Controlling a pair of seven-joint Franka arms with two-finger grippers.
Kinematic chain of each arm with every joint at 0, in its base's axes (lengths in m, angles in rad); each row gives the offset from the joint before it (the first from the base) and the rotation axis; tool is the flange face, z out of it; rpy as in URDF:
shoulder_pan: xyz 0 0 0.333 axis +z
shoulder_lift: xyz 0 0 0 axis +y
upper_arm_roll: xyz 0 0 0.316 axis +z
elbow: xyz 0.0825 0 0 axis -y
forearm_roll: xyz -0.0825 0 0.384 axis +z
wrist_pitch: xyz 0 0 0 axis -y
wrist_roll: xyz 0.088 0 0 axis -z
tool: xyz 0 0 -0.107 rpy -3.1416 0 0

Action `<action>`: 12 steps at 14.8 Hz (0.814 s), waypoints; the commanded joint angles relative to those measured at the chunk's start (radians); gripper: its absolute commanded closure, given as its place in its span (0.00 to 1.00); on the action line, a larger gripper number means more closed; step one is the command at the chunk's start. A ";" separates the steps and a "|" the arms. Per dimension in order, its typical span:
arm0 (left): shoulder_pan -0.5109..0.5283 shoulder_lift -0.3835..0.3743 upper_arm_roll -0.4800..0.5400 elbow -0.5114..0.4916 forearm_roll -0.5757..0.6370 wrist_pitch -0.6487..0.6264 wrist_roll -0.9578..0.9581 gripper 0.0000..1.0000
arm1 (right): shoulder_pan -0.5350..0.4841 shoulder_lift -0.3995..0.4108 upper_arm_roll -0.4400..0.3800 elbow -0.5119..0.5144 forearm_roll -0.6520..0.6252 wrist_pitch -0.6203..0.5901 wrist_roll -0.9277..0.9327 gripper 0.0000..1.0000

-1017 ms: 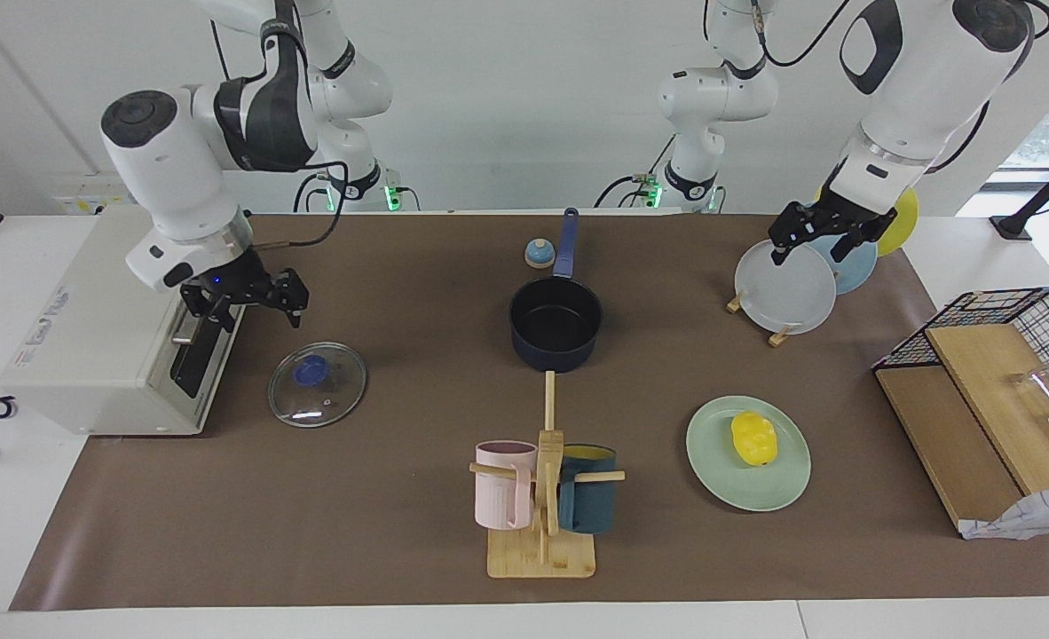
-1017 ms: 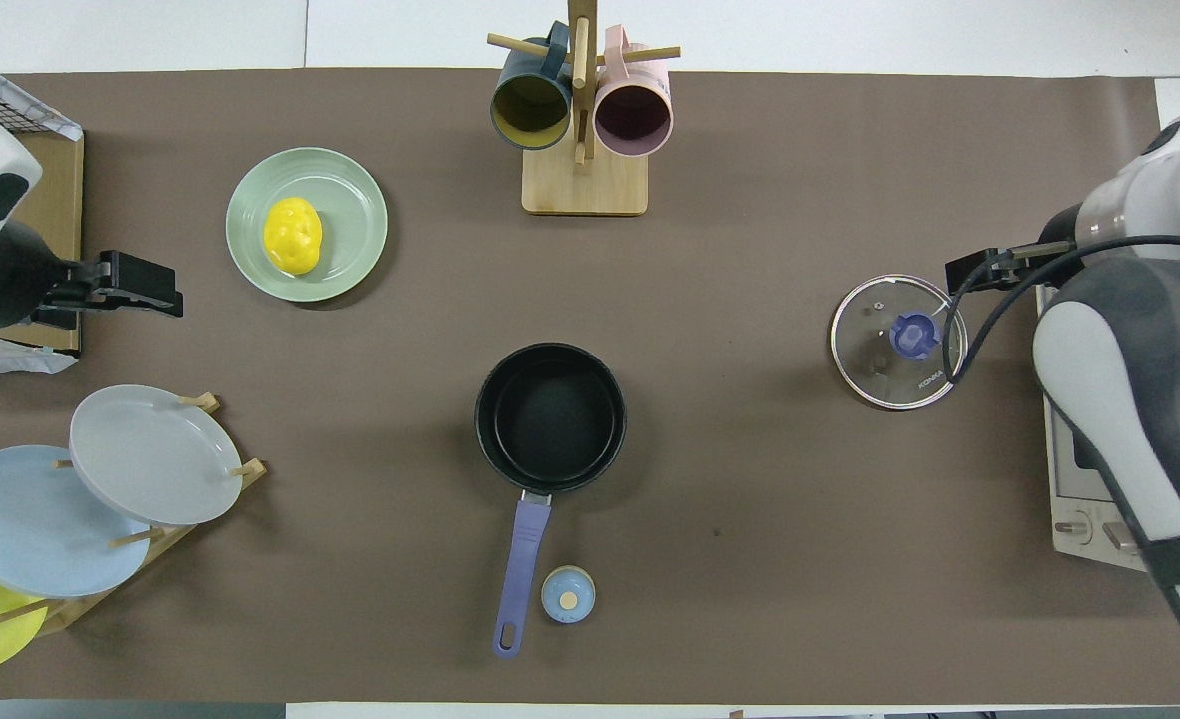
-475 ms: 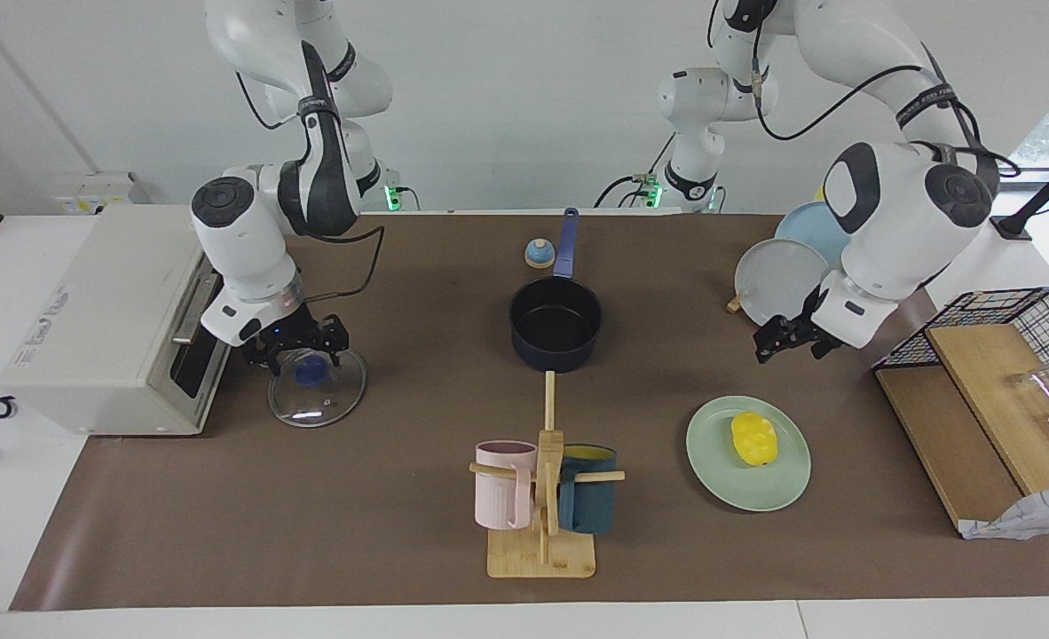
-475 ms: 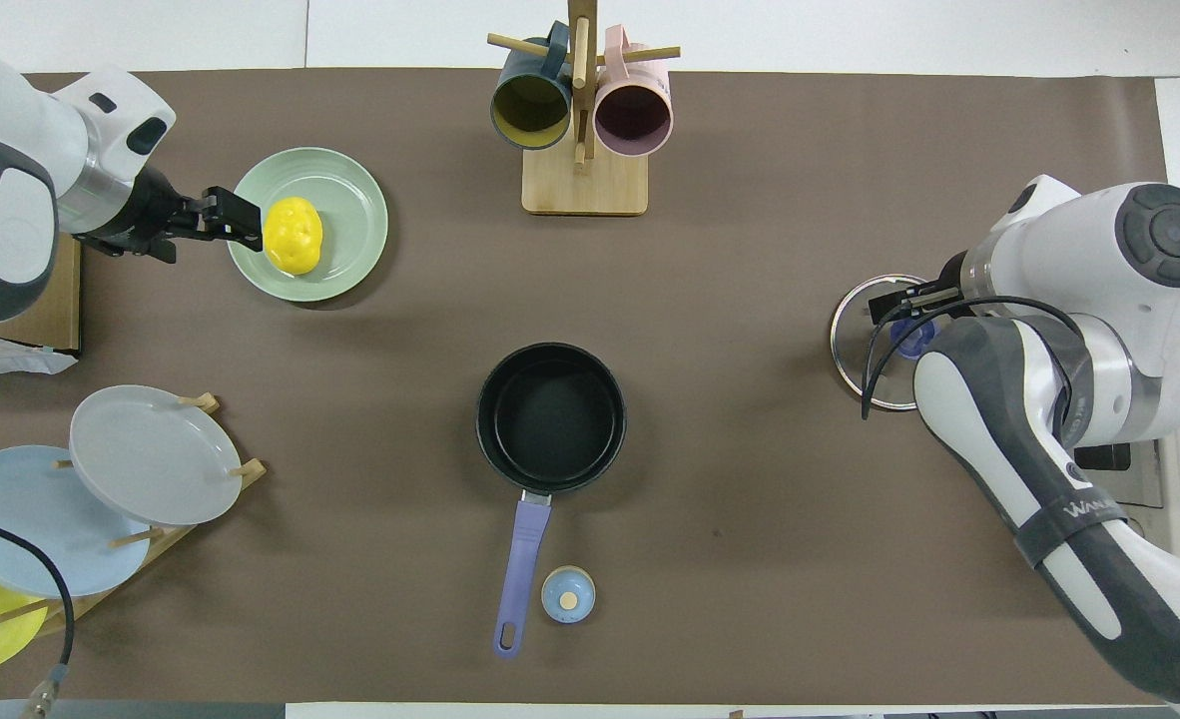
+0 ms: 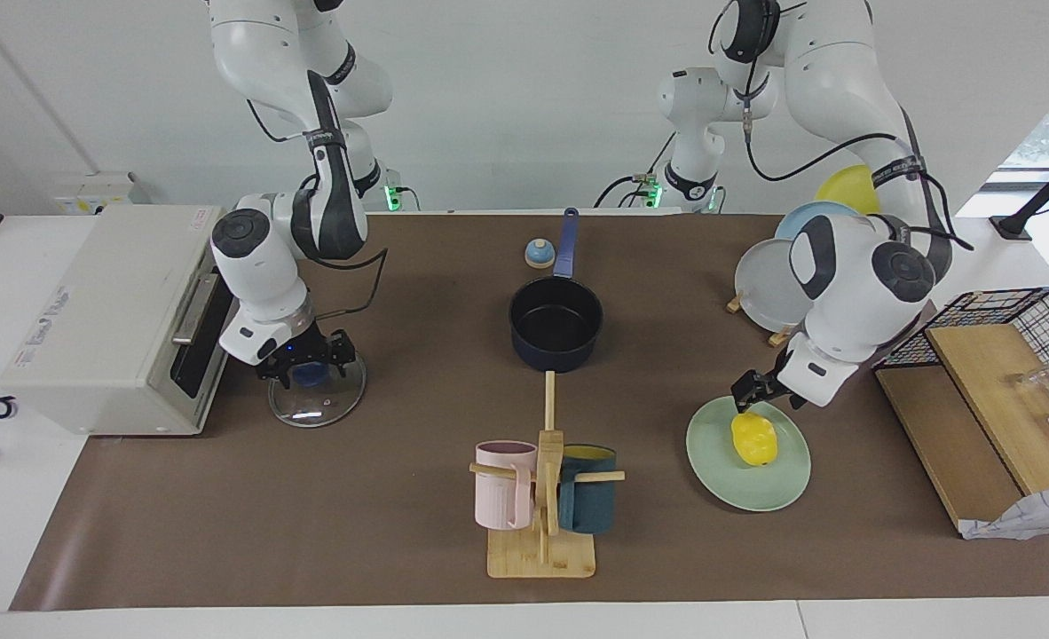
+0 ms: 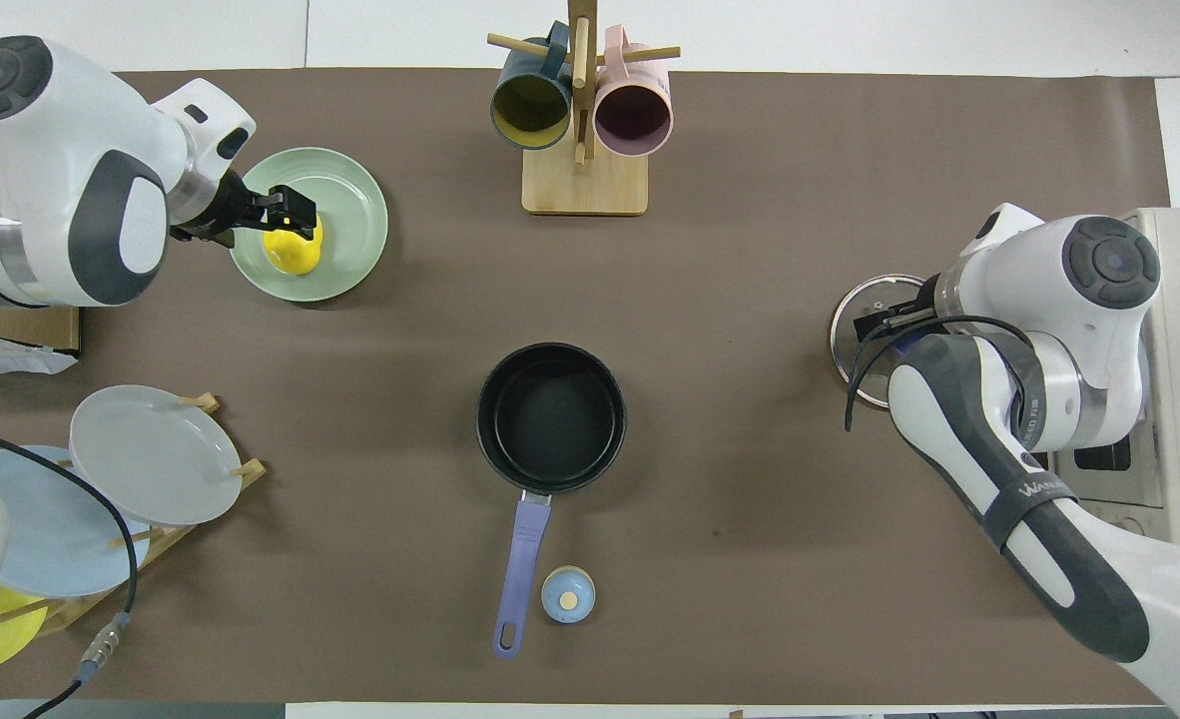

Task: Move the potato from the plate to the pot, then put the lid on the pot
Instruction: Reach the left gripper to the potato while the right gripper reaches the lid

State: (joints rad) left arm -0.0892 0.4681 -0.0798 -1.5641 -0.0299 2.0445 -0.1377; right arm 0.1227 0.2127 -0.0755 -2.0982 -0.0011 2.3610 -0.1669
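The yellow potato [image 5: 755, 442] lies on the mint-green plate [image 5: 720, 470] toward the left arm's end of the table. My left gripper [image 5: 753, 401] is open and low over the potato's top; in the overhead view the gripper [image 6: 289, 208] covers part of the potato [image 6: 295, 258] on the plate [image 6: 350, 200]. The navy pot [image 5: 556, 324] stands empty at mid-table, its handle pointing toward the robots. The glass lid [image 5: 325, 408] lies flat beside the oven. My right gripper [image 5: 304, 366] is open, its fingers either side of the lid's blue knob, and hides most of the lid [image 6: 855, 335] from above.
A white oven [image 5: 107, 319] stands at the right arm's end. A wooden mug rack [image 5: 542, 532] with two mugs stands farther from the robots than the pot. A small bell [image 5: 538, 255] sits beside the pot's handle. An upright plate rack [image 5: 769, 293] and a wire basket [image 5: 1013, 319] are at the left arm's end.
The left gripper has come down from beside the plate rack to just over the potato. The right gripper has dropped from beside the oven onto the lid's knob.
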 commanded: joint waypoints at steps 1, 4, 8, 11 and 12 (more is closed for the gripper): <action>-0.009 0.029 0.005 0.019 0.048 0.032 -0.020 0.00 | -0.021 -0.016 0.005 -0.035 0.021 0.015 -0.037 0.00; -0.007 0.052 0.005 0.016 0.087 0.057 -0.023 0.00 | -0.025 -0.021 0.005 -0.045 0.021 0.008 -0.037 0.00; -0.009 0.061 0.005 -0.045 0.100 0.170 -0.051 0.00 | -0.026 -0.023 0.005 -0.043 0.021 -0.015 -0.046 0.00; -0.009 0.061 0.005 -0.047 0.110 0.175 -0.051 0.00 | -0.026 -0.023 0.005 -0.037 0.021 -0.020 -0.048 0.04; -0.009 0.061 0.005 -0.048 0.125 0.181 -0.051 0.00 | -0.026 -0.023 0.005 -0.037 0.021 -0.020 -0.048 0.09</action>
State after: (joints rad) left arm -0.0948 0.5374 -0.0772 -1.5946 0.0492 2.1949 -0.1628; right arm 0.1081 0.2104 -0.0762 -2.1220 -0.0011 2.3530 -0.1727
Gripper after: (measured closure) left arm 0.000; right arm 0.022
